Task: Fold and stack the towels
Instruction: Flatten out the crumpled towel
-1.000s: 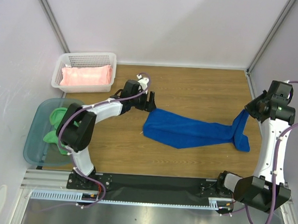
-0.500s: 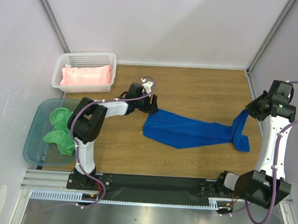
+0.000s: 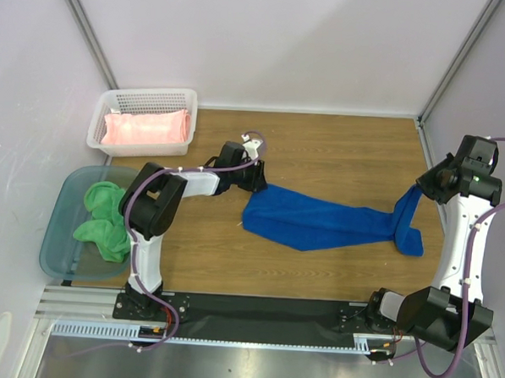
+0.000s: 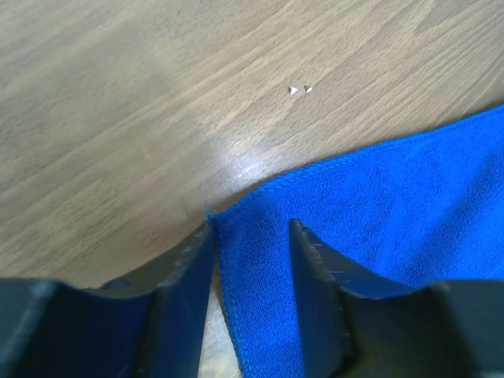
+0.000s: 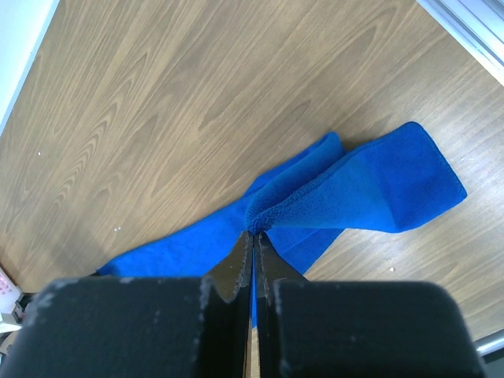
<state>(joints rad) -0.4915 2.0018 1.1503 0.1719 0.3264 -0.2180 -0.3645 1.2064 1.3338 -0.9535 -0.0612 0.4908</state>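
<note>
1. Since a second ago, your left gripper [image 4: 250,264] has slid from just left of the royal blue terry-cloth towel [image 3: 319,220] onto its far-left corner, and its fingers have narrowed.
2. Those fingers now stand partly apart, straddling the corner's hem. Cloth lies between them, not yet pinched.
3. Your right gripper [image 5: 252,236] is clamped tight on the towel's right end, holding it bunched above the brown wooden table [image 3: 339,151].
4. Close fully on the hem before lifting, and catch only the corner. Then raise both ends together so the cloth spreads.
5. Your left arm reaches low and forward, its wrist near the table. Your right arm stands tall, its wrist tipped inward.
6. A pale pink towel [image 3: 147,128] lies folded in a white perforated plastic basket [image 3: 143,92]. A bright green towel [image 3: 103,219] sits crumpled in a translucent teal plastic tub [image 3: 59,247].
</note>
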